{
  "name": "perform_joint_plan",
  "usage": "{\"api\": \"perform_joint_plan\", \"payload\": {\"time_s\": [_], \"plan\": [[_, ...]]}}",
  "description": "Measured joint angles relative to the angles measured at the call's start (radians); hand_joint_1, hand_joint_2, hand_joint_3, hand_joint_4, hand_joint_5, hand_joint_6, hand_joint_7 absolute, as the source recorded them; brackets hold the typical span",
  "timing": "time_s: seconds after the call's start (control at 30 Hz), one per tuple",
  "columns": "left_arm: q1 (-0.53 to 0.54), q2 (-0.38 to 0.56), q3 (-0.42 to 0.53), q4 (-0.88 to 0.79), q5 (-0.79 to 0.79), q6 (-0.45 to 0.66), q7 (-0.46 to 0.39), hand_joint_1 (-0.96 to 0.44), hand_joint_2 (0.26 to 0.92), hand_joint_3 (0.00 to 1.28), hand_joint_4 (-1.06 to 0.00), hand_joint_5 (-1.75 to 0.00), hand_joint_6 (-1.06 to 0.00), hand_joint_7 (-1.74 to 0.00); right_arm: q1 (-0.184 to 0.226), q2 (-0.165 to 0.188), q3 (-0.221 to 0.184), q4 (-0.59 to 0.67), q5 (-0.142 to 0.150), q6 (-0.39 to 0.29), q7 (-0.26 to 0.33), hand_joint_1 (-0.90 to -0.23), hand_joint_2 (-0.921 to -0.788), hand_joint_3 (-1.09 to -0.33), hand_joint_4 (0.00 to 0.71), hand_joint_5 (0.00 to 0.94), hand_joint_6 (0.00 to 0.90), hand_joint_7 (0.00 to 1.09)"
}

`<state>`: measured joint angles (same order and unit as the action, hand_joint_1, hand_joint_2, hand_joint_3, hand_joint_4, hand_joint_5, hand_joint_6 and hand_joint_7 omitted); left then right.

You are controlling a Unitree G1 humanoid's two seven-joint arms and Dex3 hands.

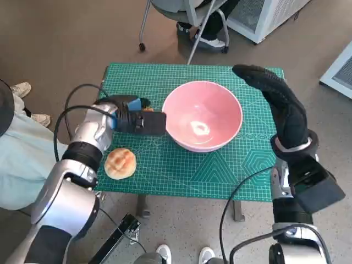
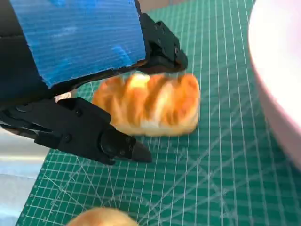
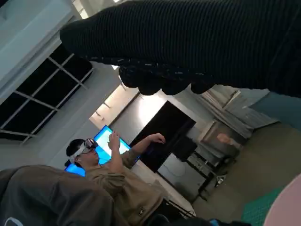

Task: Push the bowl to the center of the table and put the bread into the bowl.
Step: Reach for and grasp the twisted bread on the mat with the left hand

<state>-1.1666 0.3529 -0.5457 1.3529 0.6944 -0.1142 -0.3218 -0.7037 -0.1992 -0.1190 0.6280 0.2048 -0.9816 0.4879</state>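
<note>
The pink bowl [image 1: 202,115] [image 2: 282,70] stands empty near the middle of the green mat on the table [image 1: 220,170]. Just left of it a striped golden bread [image 2: 150,106] [image 1: 147,109] lies on the mat. My left hand [image 1: 135,118] [image 2: 80,47] hovers over this bread, black fingers [image 2: 101,141] spread on either side of it; no firm grip shows. A second, round bread [image 1: 120,163] [image 2: 96,217] sits near the table's front left corner. My gloved right hand [image 1: 278,102] [image 3: 188,42] is raised above the bowl's right side, holding nothing. A sliver of the bowl [image 3: 287,207] shows in the right wrist view.
A chair and a seated person's feet [image 1: 209,38] are beyond the far table edge. Another person's legs and shoes [image 1: 22,88] are at the left. White units [image 1: 269,16] stand at the far right. A person wearing a headset [image 3: 94,160] shows in the right wrist view.
</note>
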Motion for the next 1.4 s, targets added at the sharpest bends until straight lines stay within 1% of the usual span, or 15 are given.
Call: {"api": "perform_joint_plan", "payload": {"time_s": [0.03,0.07,0.17,0.23,0.3,0.5,0.73,0.9,1.13,1.23,1.4], "plan": [[-0.001,0.004,0.002,0.0,-0.001,-0.006,0.004,-0.02,0.918,0.11,-0.65,-1.01,-0.56,-0.99,0.001,0.0,0.0,-0.002,0.003,0.004,0.0,-0.703,-0.921,-0.788,0.329,0.0,-0.001,0.9],[-0.003,0.008,0.006,-0.001,-0.002,-0.012,0.005,-0.01,0.919,0.1,-0.66,-1.08,-0.58,-1.05,0.002,0.0,0.001,-0.004,0.008,0.007,0.0,-0.703,-0.921,-0.787,0.329,0.0,-0.001,0.9],[-0.006,0.025,0.025,-0.001,-0.017,-0.038,0.006,-0.01,0.92,0.08,-0.68,-1.14,-0.61,-1.13,0.004,0.0,0.0,-0.009,0.026,0.017,0.0,-0.703,-0.921,-0.784,0.329,0.0,-0.001,0.9],[-0.006,0.037,0.051,-0.001,-0.038,-0.056,0.018,0.0,0.92,0.08,-0.69,-1.15,-0.61,-1.15,0.007,0.0,0.0,-0.011,0.03,0.022,0.0,-0.703,-0.921,-0.784,0.329,0.0,-0.001,0.89],[-0.006,0.048,0.079,-0.003,-0.061,-0.074,0.046,0.0,0.92,0.07,-0.69,-1.16,-0.61,-1.17,0.009,0.0,0.001,-0.013,0.033,0.026,0.0,-0.703,-0.921,-0.784,0.328,0.0,-0.001,0.89],[-0.022,0.076,0.153,-0.029,-0.11,-0.141,0.169,0.0,0.92,0.08,-0.69,-1.14,-0.59,-1.22,0.013,0.0,0.005,-0.024,0.033,0.039,0.0,-0.703,-0.921,-0.786,0.328,0.0,-0.001,0.89],[-0.081,0.092,0.223,-0.1,-0.154,-0.225,0.288,0.0,0.92,0.08,-0.68,-1.12,-0.6,-1.24,0.013,0.003,0.011,-0.028,0.033,0.046,0.001,-0.702,-0.921,-0.787,0.327,0.0,-0.001,0.9],[-0.125,0.085,0.265,-0.165,-0.193,-0.289,0.342,0.0,0.92,0.08,-0.69,-1.12,-0.61,-1.23,0.012,0.003,0.012,-0.026,0.033,0.047,0.002,-0.697,-0.921,-0.788,0.327,0.0,-0.001,0.89],[-0.152,0.053,0.277,-0.217,-0.221,-0.402,0.34,0.0,0.921,0.07,-0.69,-1.11,-0.62,-1.22,0.012,0.003,0.014,-0.025,0.033,0.047,0.003,-0.697,-0.921,-0.789,0.328,0.0,-0.001,0.88],[-0.152,0.034,0.269,-0.222,-0.222,-0.431,0.309,0.0,0.921,0.07,-0.69,-1.12,-0.63,-1.21,0.012,0.002,0.014,-0.026,0.033,0.047,0.003,-0.696,-0.921,-0.789,0.328,0.0,-0.001,0.88],[-0.15,0.011,0.251,-0.235,-0.222,-0.448,0.25,0.0,0.921,0.07,-0.69,-1.13,-0.63,-1.2,0.013,0.002,0.014,-0.027,0.035,0.047,0.005,-0.697,-0.921,-0.788,0.328,0.0,-0.001,0.87]]}}
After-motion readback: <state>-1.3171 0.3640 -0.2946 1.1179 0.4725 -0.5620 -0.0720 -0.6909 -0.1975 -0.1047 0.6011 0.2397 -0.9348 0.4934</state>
